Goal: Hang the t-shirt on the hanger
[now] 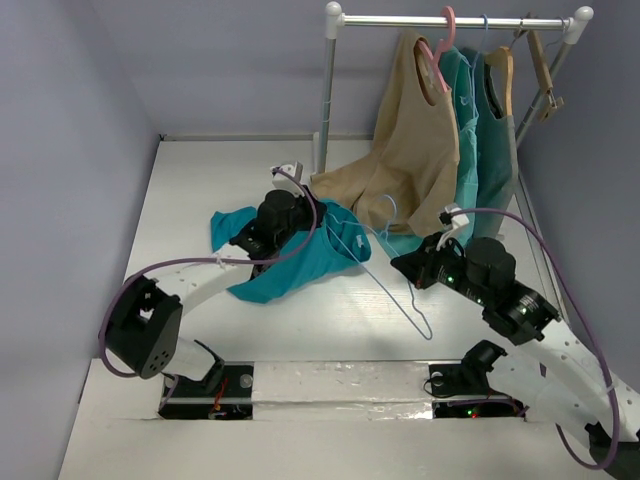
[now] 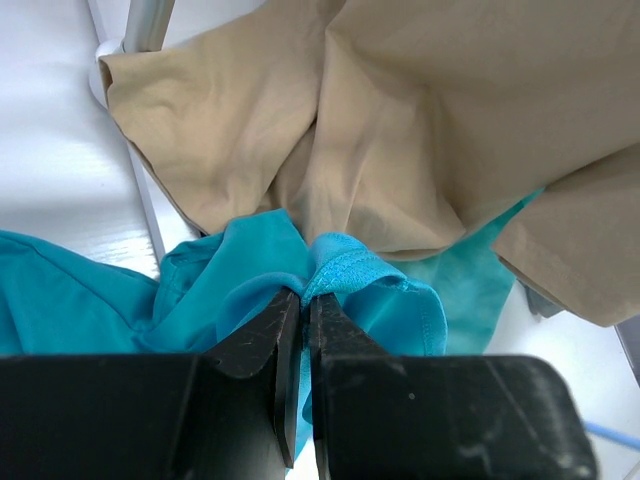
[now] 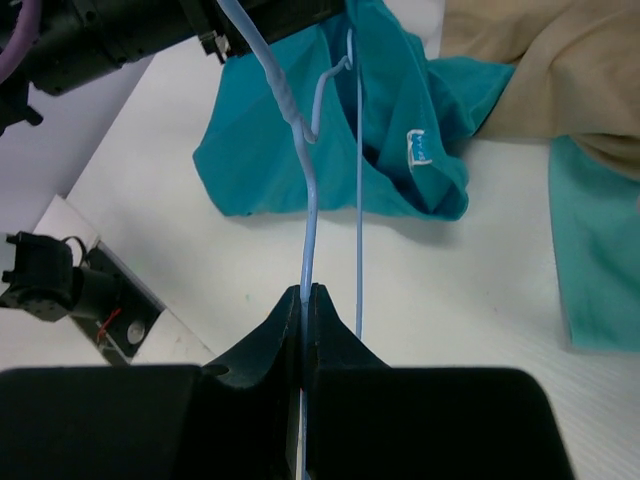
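The teal-blue t-shirt (image 1: 300, 265) lies bunched on the white table, its neck label (image 3: 420, 148) facing up. My left gripper (image 1: 312, 222) is shut on a fold of the t-shirt's ribbed neck hem (image 2: 345, 268), just below the hanging beige shirt. The thin light-blue hanger (image 1: 395, 296) slants from the t-shirt towards the table's near edge. My right gripper (image 1: 400, 265) is shut on one of its wires (image 3: 305, 230). The hanger's twisted neck and hook (image 3: 322, 95) are held up in front of the beige shirt, and its far end reaches the left arm.
A clothes rack (image 1: 326, 100) stands at the back right. It carries a beige shirt (image 1: 415, 150) on a pink hanger (image 1: 440, 50), greener teal tops (image 1: 482, 130) and a wooden hanger (image 1: 542, 70). The beige hem (image 2: 400, 120) drapes onto the table beside the t-shirt.
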Action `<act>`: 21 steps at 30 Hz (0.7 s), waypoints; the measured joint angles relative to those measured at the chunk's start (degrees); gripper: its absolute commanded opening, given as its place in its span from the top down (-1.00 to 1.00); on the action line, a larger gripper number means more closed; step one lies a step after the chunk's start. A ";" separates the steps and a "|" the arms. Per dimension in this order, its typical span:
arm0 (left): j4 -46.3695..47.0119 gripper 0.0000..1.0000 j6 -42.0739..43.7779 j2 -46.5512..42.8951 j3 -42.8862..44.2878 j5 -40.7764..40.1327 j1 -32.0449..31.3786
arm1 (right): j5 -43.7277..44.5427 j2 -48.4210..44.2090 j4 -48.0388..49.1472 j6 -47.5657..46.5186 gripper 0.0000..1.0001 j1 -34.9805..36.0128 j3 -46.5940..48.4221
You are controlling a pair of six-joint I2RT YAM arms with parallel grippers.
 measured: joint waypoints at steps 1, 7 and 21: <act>-0.13 1.00 0.11 -0.24 0.00 -0.35 -0.26 | 1.11 0.24 0.48 -0.02 1.00 0.74 0.00; -1.51 1.00 0.37 -1.70 0.00 -3.82 -1.16 | 7.32 1.62 1.31 -0.72 1.00 4.31 1.11; -3.72 1.00 1.49 -4.66 0.24 -8.66 -1.20 | 11.67 1.40 1.44 -1.88 1.00 5.88 5.64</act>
